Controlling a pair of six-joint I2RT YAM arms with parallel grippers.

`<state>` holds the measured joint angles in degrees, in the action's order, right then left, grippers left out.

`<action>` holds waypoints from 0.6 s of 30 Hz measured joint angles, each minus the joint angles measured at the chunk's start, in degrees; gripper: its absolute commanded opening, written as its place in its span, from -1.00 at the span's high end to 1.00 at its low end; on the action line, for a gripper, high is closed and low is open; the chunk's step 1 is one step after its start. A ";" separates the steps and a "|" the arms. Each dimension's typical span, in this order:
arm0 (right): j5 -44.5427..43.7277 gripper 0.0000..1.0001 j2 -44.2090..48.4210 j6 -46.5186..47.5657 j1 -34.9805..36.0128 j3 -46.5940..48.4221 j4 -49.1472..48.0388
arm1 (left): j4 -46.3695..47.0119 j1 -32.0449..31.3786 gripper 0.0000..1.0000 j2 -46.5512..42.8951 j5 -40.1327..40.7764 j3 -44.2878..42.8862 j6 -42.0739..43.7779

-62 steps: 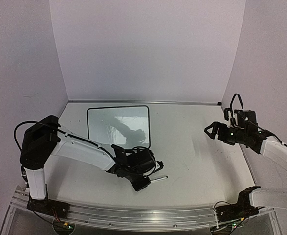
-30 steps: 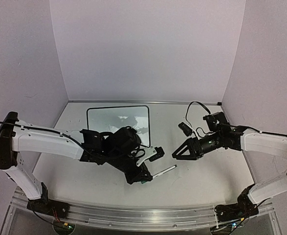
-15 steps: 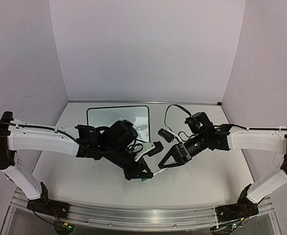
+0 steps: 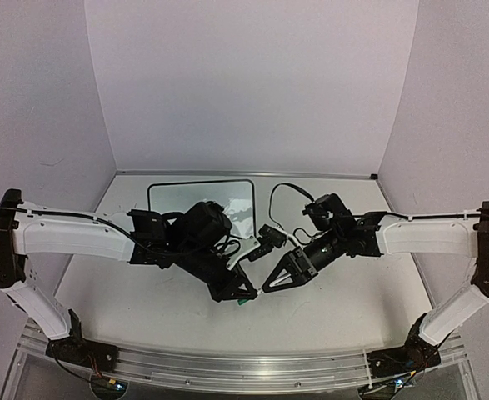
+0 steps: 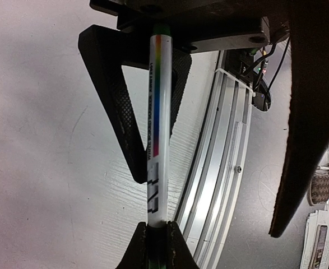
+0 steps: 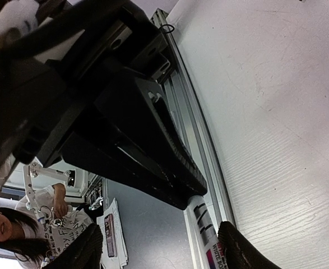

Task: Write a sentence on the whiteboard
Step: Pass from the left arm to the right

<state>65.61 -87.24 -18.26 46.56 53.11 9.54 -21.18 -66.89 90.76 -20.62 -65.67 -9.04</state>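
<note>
Top external: left pincer point(image 4: 234, 290) pinches the marker point(image 5: 157, 112); right pincer point(image 4: 271, 285) sits at its far end, can't tell whether gripping. Whiteboard point(image 4: 167, 204) lies behind both.

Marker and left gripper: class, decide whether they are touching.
Touching. The left wrist view shows the marker pinched between the fingers of the left gripper, with no gap on either side.

White shells cover the long links of the left arm point(image 4: 69, 237) and right arm point(image 4: 431, 236), with black joints and loose black cables. The left gripper point(image 4: 244, 295) and right gripper point(image 4: 268, 288) have black triangular fingers point(image 5: 119, 112).
</note>
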 measured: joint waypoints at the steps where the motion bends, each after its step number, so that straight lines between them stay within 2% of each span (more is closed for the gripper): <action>1: 0.00 -0.09 -0.11 0.16 0.00 0.03 -0.01 | -0.07 0.00 1.00 0.00 -0.14 0.00 0.00; 7: -0.38 0.32 -0.99 0.23 0.02 0.27 0.00 | -0.50 0.04 1.00 0.00 -0.89 0.00 0.04; 13: -1.92 0.82 -1.64 0.14 0.02 0.43 0.40 | -0.77 0.04 1.00 0.00 -1.71 0.00 0.07; 16: -2.58 1.00 -1.96 0.23 0.01 0.45 0.51 | -0.90 0.02 1.00 0.00 -1.78 0.00 0.07; 18: -2.70 1.00 -1.97 0.20 0.02 0.47 0.47 | -0.93 0.02 1.00 0.00 -1.76 0.00 0.09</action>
<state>62.91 -89.21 -18.06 46.59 53.58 10.01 -22.10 -66.87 90.76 -22.39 -65.67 -8.95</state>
